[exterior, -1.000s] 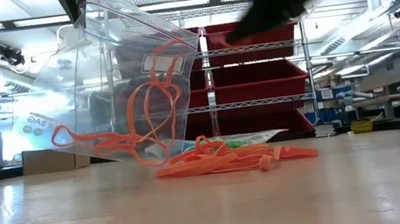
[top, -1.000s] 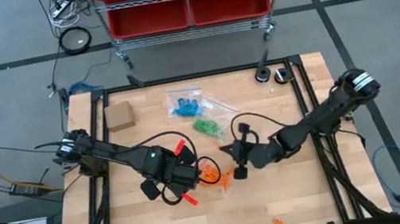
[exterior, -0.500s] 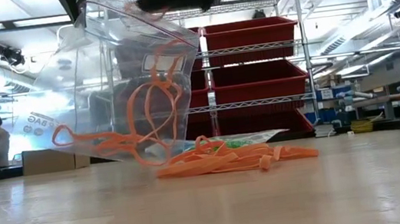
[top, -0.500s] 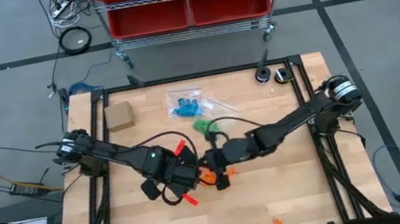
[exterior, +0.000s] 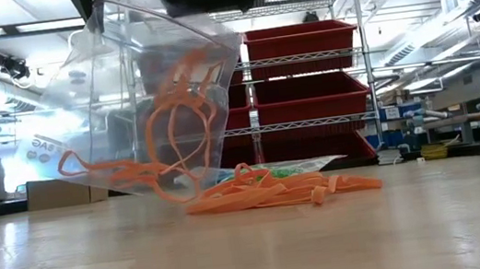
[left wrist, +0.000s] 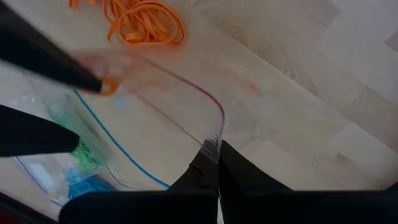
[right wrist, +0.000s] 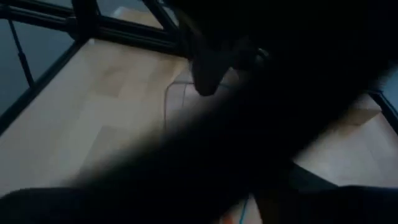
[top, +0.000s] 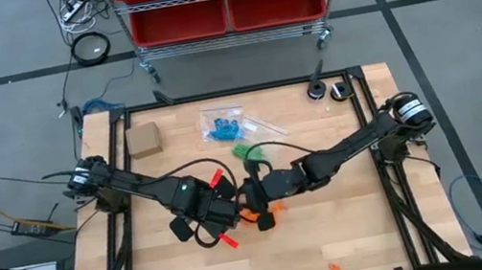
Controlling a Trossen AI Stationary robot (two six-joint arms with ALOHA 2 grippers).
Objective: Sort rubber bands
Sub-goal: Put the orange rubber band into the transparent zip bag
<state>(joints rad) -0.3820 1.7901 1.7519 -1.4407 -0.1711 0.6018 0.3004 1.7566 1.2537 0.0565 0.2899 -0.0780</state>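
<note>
Orange bands [exterior: 275, 190] lie heaped on the table just beside a clear bag [exterior: 124, 103], with more already inside it. The left gripper [left wrist: 214, 163] is pinched tight on the bag's rim, holding it tilted with its mouth up. The right gripper [top: 253, 196] hangs over the bag's mouth; its fingers are parted. The step looks like dropping an orange band into the bag. Next it likely needs to go back to the heap beside the bag.
</note>
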